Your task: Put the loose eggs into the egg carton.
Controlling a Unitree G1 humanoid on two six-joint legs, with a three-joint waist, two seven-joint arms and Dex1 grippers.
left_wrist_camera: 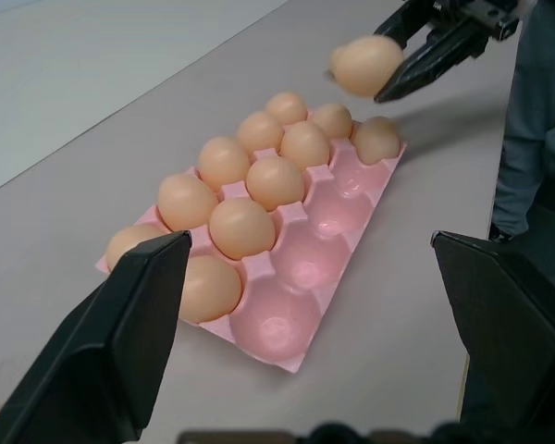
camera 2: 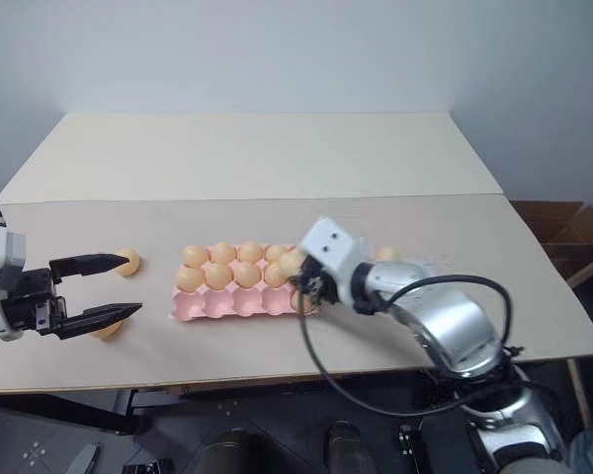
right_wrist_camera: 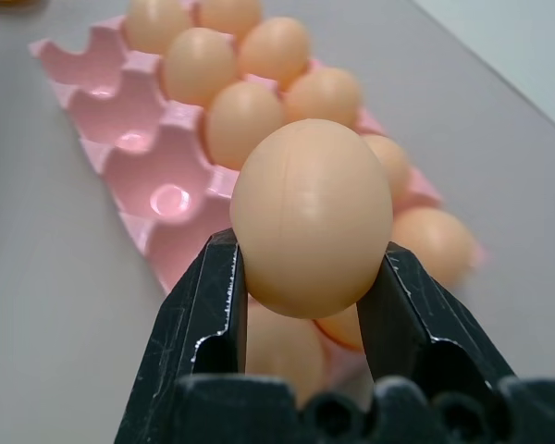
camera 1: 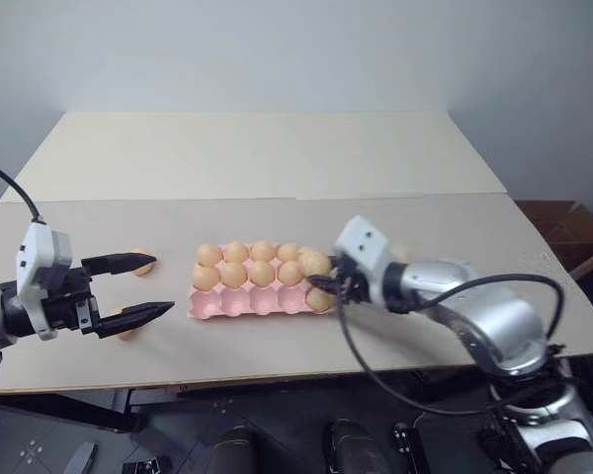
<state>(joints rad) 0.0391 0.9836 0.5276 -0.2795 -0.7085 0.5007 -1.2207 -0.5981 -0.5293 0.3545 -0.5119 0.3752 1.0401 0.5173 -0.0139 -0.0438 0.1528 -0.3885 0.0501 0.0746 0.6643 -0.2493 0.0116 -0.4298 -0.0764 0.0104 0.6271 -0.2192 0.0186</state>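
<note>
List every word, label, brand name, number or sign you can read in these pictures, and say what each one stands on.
None: no readable text shows on the egg carton, the held egg, the eggs in the carton's cups, the table, the left gripper, or the right gripper shut on that egg. The cardboard box beside the table bears no legible marking either.

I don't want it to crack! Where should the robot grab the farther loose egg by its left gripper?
Probably across its round middle, coming down from above. The loose egg lies on the flat table with room on either side, so the open left gripper can put one finger on each side.
</note>
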